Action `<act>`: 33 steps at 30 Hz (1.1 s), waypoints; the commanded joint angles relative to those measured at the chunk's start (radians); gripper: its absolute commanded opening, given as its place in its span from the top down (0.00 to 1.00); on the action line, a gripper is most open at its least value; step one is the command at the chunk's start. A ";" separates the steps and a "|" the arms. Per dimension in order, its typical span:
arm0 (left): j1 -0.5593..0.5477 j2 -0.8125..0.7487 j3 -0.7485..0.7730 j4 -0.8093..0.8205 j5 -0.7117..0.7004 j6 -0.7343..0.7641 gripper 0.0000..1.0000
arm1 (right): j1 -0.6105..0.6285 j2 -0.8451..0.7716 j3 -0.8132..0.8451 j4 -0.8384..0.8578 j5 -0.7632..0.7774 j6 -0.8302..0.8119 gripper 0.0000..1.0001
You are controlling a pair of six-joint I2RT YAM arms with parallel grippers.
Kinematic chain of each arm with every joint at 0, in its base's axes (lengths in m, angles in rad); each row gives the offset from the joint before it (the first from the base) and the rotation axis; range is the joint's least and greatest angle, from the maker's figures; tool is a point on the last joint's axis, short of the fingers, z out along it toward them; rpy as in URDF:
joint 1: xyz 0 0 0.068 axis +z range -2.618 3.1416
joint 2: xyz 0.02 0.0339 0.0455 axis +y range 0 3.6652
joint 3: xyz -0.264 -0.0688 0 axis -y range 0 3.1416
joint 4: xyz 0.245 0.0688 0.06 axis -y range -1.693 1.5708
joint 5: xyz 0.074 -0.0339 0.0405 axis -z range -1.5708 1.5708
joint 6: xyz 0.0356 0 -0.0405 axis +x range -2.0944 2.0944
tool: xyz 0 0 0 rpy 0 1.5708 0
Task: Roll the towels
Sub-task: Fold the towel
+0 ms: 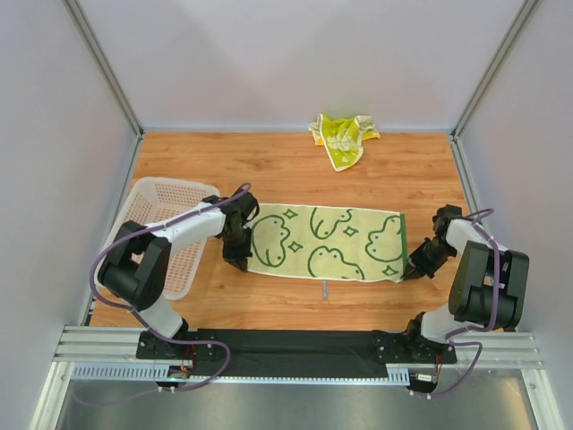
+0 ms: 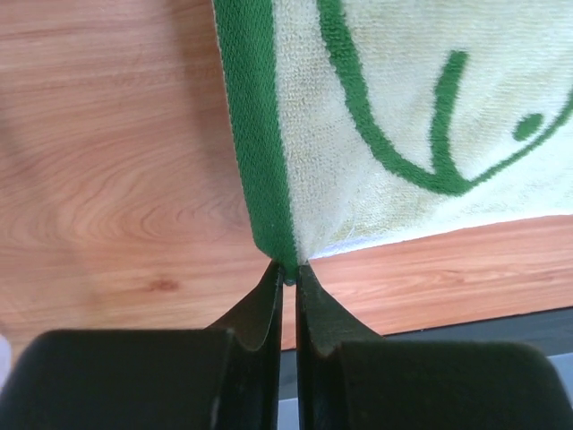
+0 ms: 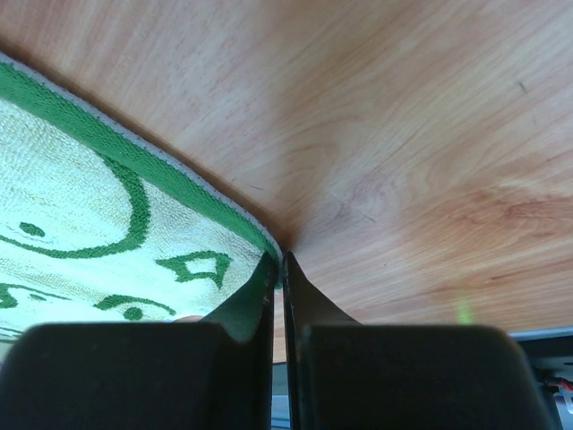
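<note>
Right now the flat towel (image 1: 327, 244) lies spread across the middle of the desk (image 1: 295, 170), pale with dark green drawings and a green border. My left gripper (image 2: 288, 271) is pressed together on its near left corner, pinching the green edge. My right gripper (image 3: 279, 262) pinches the near right corner the same way. The crumpled towel (image 1: 340, 139), yellow and lime, sits at the desk's far edge, well apart. A white basket (image 1: 157, 215) stands beside my left arm.
</note>
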 commanded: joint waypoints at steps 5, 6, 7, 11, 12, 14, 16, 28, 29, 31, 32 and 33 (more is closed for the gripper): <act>-0.002 -0.074 0.053 -0.086 -0.033 0.014 1.00 | 0.004 -0.036 0.097 -0.069 0.074 0.001 1.00; -0.002 -0.080 0.060 -0.101 -0.041 0.016 1.00 | 0.004 -0.033 0.107 -0.077 0.073 -0.004 1.00; -0.002 -0.082 0.068 -0.127 -0.044 0.022 1.00 | 0.004 -0.030 0.113 -0.086 0.066 -0.007 1.00; -0.002 -0.090 0.118 -0.174 -0.094 0.010 1.00 | 0.004 -0.015 0.143 -0.100 0.030 -0.005 1.00; -0.002 -0.090 0.126 -0.180 -0.102 0.006 1.00 | 0.004 -0.016 0.149 -0.102 0.019 -0.002 1.00; -0.002 -0.077 0.174 -0.210 -0.124 0.006 1.00 | 0.004 -0.015 0.169 -0.106 0.013 -0.002 1.00; -0.002 -0.050 0.211 -0.246 -0.127 0.011 1.00 | 0.004 -0.015 0.208 -0.123 0.014 -0.005 1.00; 0.027 0.110 0.471 -0.318 -0.119 0.042 1.00 | 0.013 0.102 0.428 -0.143 -0.056 -0.024 1.00; 0.033 0.122 0.502 -0.322 -0.121 0.043 1.00 | 0.016 0.115 0.447 -0.145 -0.055 -0.025 1.00; 0.041 0.148 0.533 -0.335 -0.124 0.049 1.00 | 0.032 0.141 0.505 -0.155 -0.047 -0.037 1.00; 0.047 0.156 0.563 -0.338 -0.125 0.051 1.00 | 0.036 0.173 0.527 -0.163 -0.040 -0.044 1.00; 0.051 0.179 0.580 -0.348 -0.125 0.054 1.00 | 0.041 0.189 0.545 -0.178 -0.024 -0.056 1.00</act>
